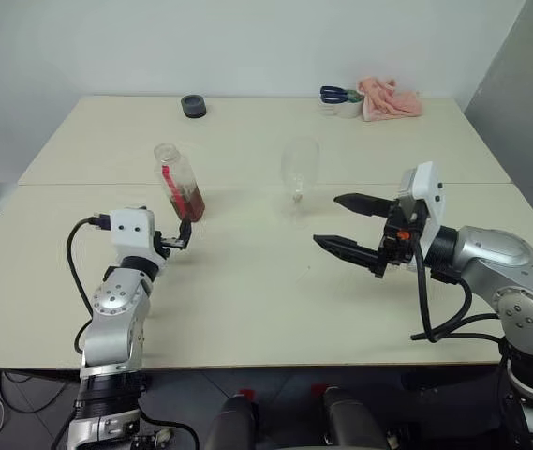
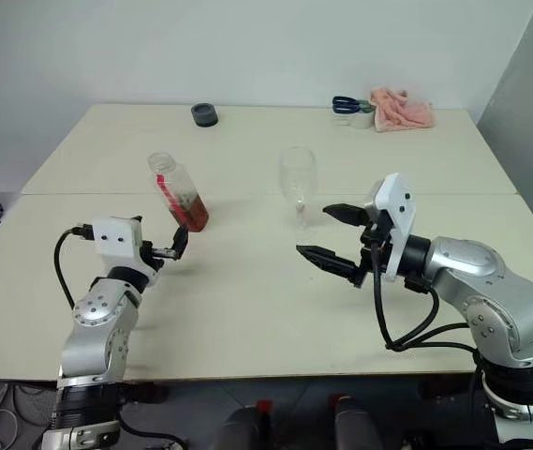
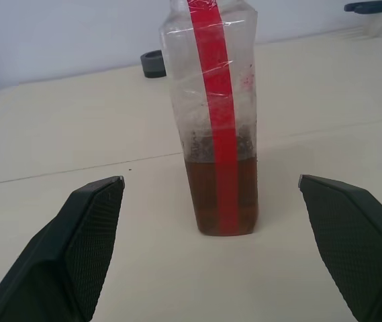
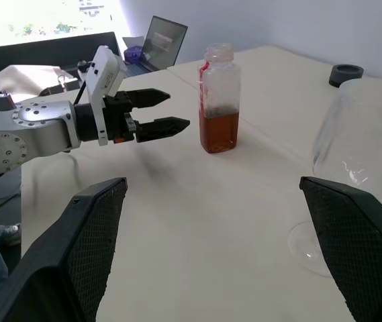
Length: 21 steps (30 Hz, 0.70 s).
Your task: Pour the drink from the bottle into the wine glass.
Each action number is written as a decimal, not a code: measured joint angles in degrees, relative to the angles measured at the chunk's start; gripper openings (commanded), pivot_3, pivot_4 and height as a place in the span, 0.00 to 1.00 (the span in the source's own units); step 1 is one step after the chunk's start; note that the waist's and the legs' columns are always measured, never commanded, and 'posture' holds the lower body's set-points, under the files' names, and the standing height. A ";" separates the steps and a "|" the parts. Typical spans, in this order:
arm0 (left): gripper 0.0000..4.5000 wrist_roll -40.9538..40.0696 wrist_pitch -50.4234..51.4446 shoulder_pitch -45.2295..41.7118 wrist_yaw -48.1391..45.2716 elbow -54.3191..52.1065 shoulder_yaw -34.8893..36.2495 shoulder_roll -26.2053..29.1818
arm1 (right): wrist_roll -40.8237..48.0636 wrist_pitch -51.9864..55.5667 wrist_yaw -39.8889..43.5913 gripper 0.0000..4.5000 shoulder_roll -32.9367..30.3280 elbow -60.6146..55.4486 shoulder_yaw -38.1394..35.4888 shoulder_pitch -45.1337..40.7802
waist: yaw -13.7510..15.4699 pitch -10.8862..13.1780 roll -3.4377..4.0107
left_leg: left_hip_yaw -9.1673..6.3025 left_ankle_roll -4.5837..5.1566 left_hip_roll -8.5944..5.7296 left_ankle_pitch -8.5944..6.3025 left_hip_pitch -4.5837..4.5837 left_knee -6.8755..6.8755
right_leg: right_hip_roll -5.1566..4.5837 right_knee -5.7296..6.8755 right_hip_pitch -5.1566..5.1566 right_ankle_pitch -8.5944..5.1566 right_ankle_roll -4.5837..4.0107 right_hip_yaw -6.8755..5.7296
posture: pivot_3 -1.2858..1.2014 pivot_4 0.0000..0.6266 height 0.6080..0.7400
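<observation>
Nothing is poured yet: the uncapped bottle point(image 1: 180, 183) stands ungrasped just ahead of the left end effector point(image 1: 182, 235), fingers apart; the right end effector point(image 1: 348, 225), also spread, waits near the empty wine glass point(image 1: 299, 172).

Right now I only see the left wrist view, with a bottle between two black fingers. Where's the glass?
Observer: The glass stands on the table, to the right of the bottle.
Operator: Is the cap on? My view cuts off the top.
Observer: No, the neck is open, with no cap on it.
Operator: What's my other arm doing?
Observer: The right end effector hangs open next to the glass, not touching it.
</observation>
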 measured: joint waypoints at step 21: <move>1.00 -0.27 -1.94 -7.31 -3.15 10.02 0.02 1.82 | 0.16 -0.12 -4.24 0.97 0.77 0.97 1.10 -2.24 | 0.03 0.05 -0.09 | -0.04 0.00 0.00 0.00 -0.02 0.00 | 0.00 0.00 -0.01 0.00 0.00 -0.03 | 0.52 0.24 1.00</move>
